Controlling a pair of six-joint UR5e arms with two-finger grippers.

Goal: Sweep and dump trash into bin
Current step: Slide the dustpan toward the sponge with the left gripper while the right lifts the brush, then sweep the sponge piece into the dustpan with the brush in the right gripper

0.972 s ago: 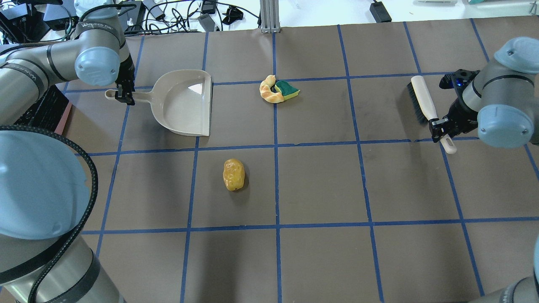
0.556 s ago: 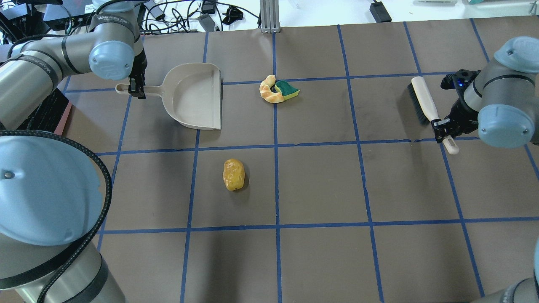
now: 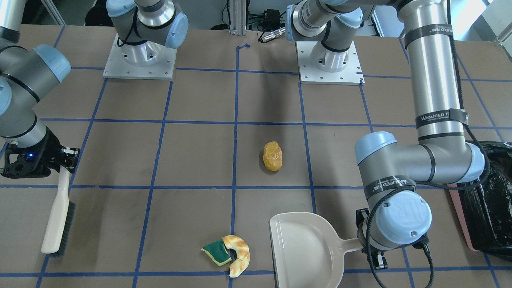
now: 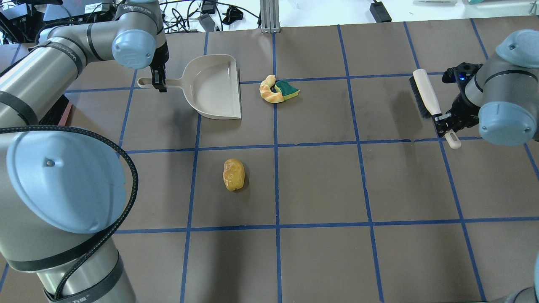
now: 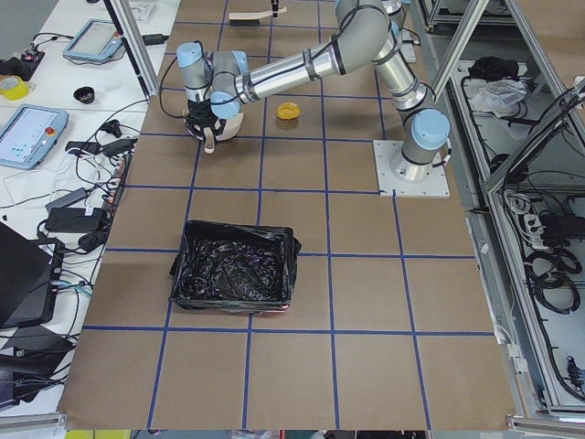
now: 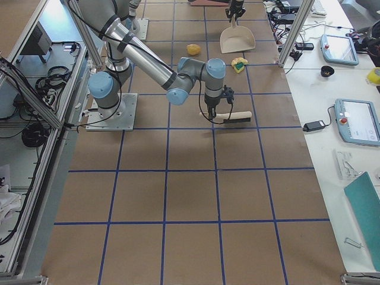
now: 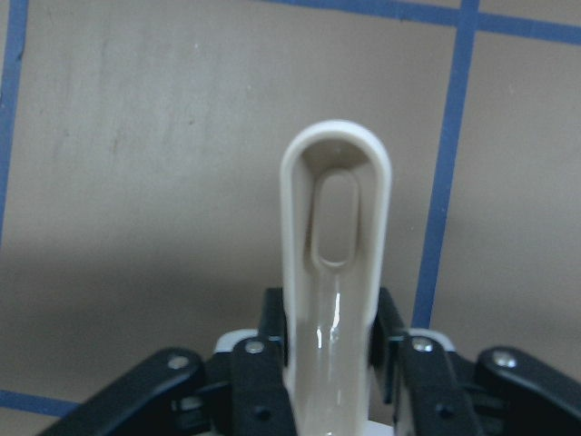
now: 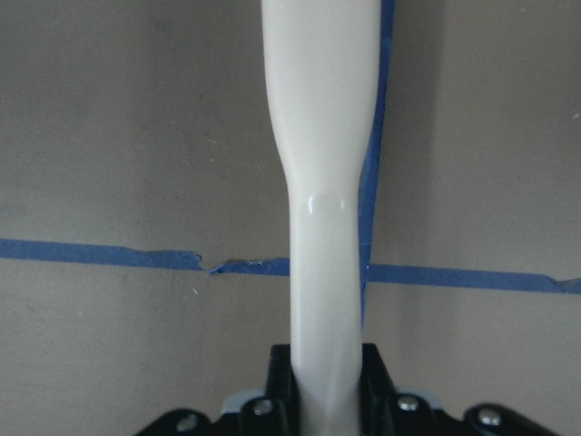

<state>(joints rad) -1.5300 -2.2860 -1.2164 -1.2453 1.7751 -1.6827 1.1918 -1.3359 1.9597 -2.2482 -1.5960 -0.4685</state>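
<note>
Trash loose: golden-brown croissant-like piece (image 4: pixel 268 89) touches green-and-yellow sponge wedge (image 4: pixel 289 89), near mouth of cream plastic dustpan (image 4: pixel 214 86); lumpy yellow potato-like piece (image 4: pixel 233 174) apart. Left gripper (image 4: pixel 160 84) clamps dustpan handle, right gripper (image 4: pixel 443 122) clamps cream brush (image 4: pixel 425 94) handle, poised to sweep. Black-lined pink bin (image 5: pixel 236 274) well apart.

left gripper (image 4: pixel 159 84): dustpan (image 4: pixel 212 86) handle fills jaws, pan behind | past pan lip: bare table (image 4: pixel 252 113) strip, then croissant (image 4: pixel 268 90) touching sponge (image 4: pixel 288 89) | right gripper (image 4: pixel 443 122): brush (image 4: pixel 425 97) ahead, open floor beyond bristles | potato (image 4: pixel 233 174): free all round

bin (image 3: pixel 489 208): cut by right edge | dustpan (image 3: pixel 304 252): 1 corner cut by bottom edge
</note>
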